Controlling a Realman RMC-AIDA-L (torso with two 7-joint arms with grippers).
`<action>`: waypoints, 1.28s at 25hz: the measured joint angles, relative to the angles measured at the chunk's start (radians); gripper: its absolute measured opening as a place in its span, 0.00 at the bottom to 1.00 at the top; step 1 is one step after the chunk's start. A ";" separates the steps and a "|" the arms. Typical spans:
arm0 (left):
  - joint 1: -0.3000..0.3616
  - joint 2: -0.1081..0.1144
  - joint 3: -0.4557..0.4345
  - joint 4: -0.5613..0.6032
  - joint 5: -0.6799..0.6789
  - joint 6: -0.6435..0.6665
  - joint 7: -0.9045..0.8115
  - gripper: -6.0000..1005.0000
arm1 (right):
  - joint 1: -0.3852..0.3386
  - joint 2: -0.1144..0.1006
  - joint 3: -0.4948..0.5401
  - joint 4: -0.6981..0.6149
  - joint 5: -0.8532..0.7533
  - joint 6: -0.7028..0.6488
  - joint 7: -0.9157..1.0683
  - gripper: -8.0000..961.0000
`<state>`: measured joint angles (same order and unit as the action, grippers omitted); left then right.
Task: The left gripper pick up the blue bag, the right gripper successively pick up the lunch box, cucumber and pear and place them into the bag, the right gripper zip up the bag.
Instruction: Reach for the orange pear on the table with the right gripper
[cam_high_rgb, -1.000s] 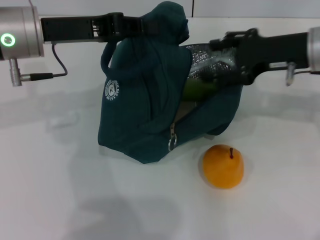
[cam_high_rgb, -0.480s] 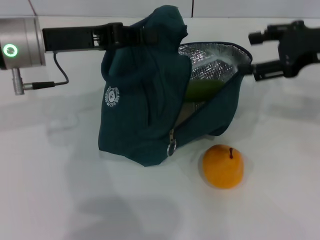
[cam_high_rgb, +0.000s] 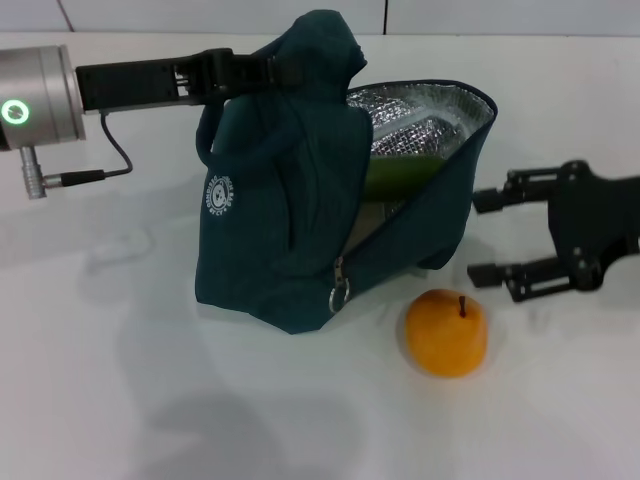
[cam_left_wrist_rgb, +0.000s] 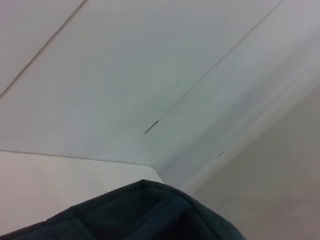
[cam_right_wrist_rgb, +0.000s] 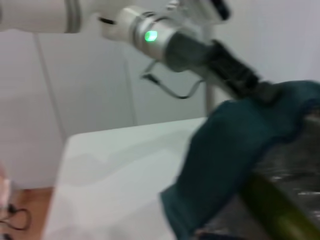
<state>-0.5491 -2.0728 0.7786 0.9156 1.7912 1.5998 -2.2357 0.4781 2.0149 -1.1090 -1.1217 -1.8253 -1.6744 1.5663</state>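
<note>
The dark blue bag (cam_high_rgb: 290, 210) hangs lifted by its top, with my left gripper (cam_high_rgb: 283, 67) shut on the bunched fabric there. Its mouth gapes to the right and shows silver lining. Inside, the green cucumber (cam_high_rgb: 400, 175) leans against the lining; the right wrist view shows it too, cucumber (cam_right_wrist_rgb: 280, 210) in the bag's mouth. The orange-yellow pear (cam_high_rgb: 446, 332) sits on the table just in front of the bag. My right gripper (cam_high_rgb: 482, 237) is open and empty, right of the bag and slightly above the pear. The lunch box is hidden. The left wrist view shows bag fabric (cam_left_wrist_rgb: 145, 215) only at its bottom edge.
The white table (cam_high_rgb: 150, 400) spreads around the bag. A metal zipper pull (cam_high_rgb: 340, 295) dangles at the bag's lower front. The left arm's silver wrist (cam_high_rgb: 35, 95) and its cable (cam_high_rgb: 115, 150) reach in from the left.
My right gripper has drawn out of the bag's mouth, swung right and moved beside the pear, now open. The cucumber stays inside the bag. The left gripper keeps holding the bag.
</note>
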 joint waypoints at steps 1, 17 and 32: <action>0.000 0.000 0.000 0.000 0.000 0.000 0.001 0.05 | -0.005 0.000 -0.003 0.009 0.009 -0.007 -0.011 0.83; -0.007 0.000 -0.001 -0.001 0.003 -0.010 0.013 0.06 | -0.010 -0.001 -0.019 0.288 0.044 0.014 -0.213 0.82; -0.012 -0.004 -0.001 -0.003 0.006 -0.014 0.016 0.06 | 0.044 0.002 -0.058 0.433 0.048 0.101 -0.265 0.81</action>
<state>-0.5615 -2.0766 0.7777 0.9130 1.7970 1.5860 -2.2197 0.5219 2.0173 -1.1668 -0.6890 -1.7772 -1.5739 1.3009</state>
